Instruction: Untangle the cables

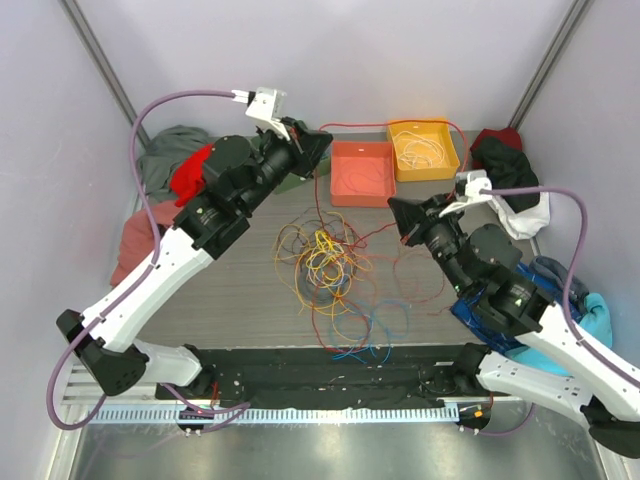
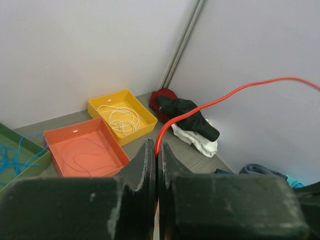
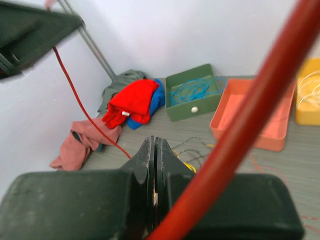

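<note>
Left gripper (image 2: 156, 146) clamps a red cable (image 2: 240, 90) held off the table (image 1: 250, 300); right gripper (image 3: 154, 143) is pinched closed, its hold unclear; tangled cables (image 1: 325, 262) lie mid-table.

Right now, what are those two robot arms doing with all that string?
They are untangling a pile of cables on the table. The left claw is shut on a red cable, held up in the air. The right claw is shut too, but I cannot tell if it pinches anything. Most cables lie knotted in the middle.
</note>
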You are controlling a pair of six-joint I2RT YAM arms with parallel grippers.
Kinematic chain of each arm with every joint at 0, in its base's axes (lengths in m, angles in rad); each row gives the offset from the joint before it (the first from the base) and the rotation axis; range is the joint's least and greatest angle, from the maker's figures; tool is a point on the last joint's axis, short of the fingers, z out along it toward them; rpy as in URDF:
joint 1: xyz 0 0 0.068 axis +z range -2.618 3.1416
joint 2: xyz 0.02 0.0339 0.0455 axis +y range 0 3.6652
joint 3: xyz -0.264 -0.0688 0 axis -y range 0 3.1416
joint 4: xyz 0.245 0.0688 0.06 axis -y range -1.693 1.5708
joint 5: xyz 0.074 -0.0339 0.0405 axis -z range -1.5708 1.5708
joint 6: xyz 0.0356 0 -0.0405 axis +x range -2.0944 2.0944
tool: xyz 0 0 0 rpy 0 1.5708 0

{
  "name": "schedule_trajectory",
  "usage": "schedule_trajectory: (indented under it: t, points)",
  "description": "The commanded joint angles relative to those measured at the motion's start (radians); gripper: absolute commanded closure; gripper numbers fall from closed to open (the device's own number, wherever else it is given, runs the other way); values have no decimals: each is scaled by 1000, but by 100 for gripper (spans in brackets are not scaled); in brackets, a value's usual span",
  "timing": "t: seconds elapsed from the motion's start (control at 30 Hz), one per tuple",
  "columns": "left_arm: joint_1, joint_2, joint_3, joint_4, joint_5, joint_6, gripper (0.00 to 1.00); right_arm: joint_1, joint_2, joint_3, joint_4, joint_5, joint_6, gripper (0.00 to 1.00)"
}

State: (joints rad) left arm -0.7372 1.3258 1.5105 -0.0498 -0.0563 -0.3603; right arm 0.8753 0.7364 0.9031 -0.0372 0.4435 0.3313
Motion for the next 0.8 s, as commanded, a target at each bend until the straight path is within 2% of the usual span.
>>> schedule_trajectory:
  t: [0.0, 0.13, 0.33, 0.5, 0.77]
  points:
    - [5, -33, -39, 74, 2, -14, 100, 5, 58, 259, -196, 67, -86, 99]
    - [5, -98, -230, 221, 137, -48, 99, 5, 152, 428, -300, 92, -107, 99]
    - [7, -132, -426, 507, 329, -124, 94, 4, 283, 597, -346, 66, -72, 99]
    - [5, -152, -582, 764, 369, -183, 95, 4, 376, 697, -385, 21, -37, 99]
    - [6, -134, -658, 961, 429, -219, 98, 5, 462, 760, -411, -37, -18, 99]
